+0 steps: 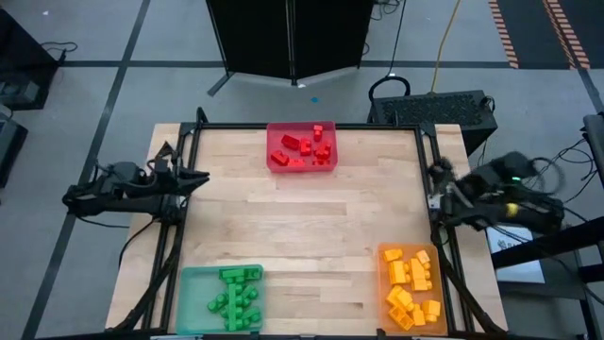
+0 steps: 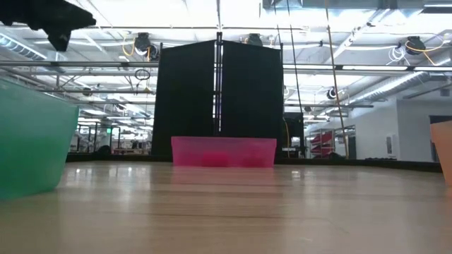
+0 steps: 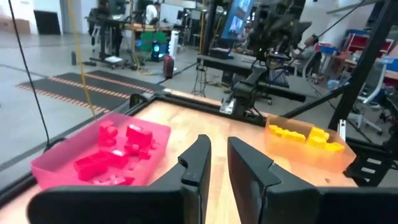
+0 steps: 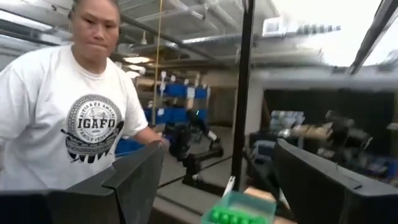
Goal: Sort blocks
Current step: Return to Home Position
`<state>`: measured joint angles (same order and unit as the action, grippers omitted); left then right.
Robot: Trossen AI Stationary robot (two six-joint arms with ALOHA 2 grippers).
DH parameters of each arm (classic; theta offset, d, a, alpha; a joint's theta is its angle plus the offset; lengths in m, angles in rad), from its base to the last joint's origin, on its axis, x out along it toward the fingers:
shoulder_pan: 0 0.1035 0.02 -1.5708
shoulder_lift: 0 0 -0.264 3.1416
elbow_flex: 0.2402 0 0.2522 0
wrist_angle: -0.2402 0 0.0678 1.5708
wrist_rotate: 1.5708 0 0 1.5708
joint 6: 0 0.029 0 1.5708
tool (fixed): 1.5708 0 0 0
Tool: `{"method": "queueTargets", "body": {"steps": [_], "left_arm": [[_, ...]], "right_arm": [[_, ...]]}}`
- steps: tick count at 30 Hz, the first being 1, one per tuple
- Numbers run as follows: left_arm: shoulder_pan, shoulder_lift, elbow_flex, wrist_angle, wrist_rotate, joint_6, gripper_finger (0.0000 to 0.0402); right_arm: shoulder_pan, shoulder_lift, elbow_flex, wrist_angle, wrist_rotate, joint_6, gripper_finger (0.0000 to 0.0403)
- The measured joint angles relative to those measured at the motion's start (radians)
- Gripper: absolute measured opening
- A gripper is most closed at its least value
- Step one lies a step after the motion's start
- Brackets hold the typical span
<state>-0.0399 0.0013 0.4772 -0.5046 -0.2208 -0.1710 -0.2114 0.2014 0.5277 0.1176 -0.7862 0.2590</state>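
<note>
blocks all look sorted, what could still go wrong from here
A person in a white printed T-shirt stands in front of the open right gripper; any forward move might come near them. The translucent orange plastic tray of yellow-orange studded bricks lies at the edge of the wooden table beside that arm; a low swing could knock it. The left gripper waits at the table's left side.

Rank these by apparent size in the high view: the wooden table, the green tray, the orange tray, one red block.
1. Wooden table.
2. Green tray and orange tray: they look alike, so I do not rank them.
3. Red block, clearly the smallest.
</note>
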Motion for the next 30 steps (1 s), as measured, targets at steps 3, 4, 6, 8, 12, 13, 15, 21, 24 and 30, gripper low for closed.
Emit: {"method": "queueTargets", "body": {"steps": [3, 4, 6, 8, 12, 13, 15, 21, 24, 30], "left_arm": [[0.000, 0.000, -0.025, 0.011, -0.001, -0.028, 0.0059], [0.000, 0.000, -0.033, 0.031, -0.001, -0.030, 0.0059], [0.000, 0.000, -0.053, 0.078, -0.001, -0.030, 0.0059], [0.002, 0.000, -0.080, 0.106, -0.001, -0.038, 0.0059], [0.002, -0.001, -0.157, 0.152, 0.001, -0.103, 0.0059], [0.003, -0.001, -0.185, 0.167, 0.001, -0.112, 0.0059], [0.002, -0.001, -0.240, 0.222, 0.003, -0.123, 0.0059], [0.002, -0.001, -0.373, 0.371, 0.024, -0.164, 0.0059], [0.002, -0.001, -0.411, 0.374, 0.037, -0.188, 0.0059], [0.002, -0.001, -0.417, 0.391, 0.034, -0.128, 0.0059]], "right_arm": [[0.004, -0.146, 0.020, -0.124, 0.062, -0.023, 0.0290], [0.003, -0.193, 0.011, -0.157, 0.096, -0.025, 0.0290], [0.004, -0.198, -0.002, -0.162, 0.134, -0.024, 0.0290], [0.003, -0.178, -0.011, -0.205, 0.125, -0.024, 0.0290], [0.003, -0.198, -0.105, -0.160, 0.166, -0.019, 0.0290], [0.004, -0.198, -0.141, -0.095, 0.167, -0.022, 0.0290], [0.009, -0.198, -0.208, 0.027, 0.151, -0.031, 0.0290], [0.039, -0.198, -0.437, 0.343, 0.165, 0.044, 0.0290], [0.056, -0.198, -0.517, 0.440, 0.156, 0.073, 0.0290], [0.071, -0.198, -0.514, 0.353, 0.125, 0.006, 0.0290]]}}
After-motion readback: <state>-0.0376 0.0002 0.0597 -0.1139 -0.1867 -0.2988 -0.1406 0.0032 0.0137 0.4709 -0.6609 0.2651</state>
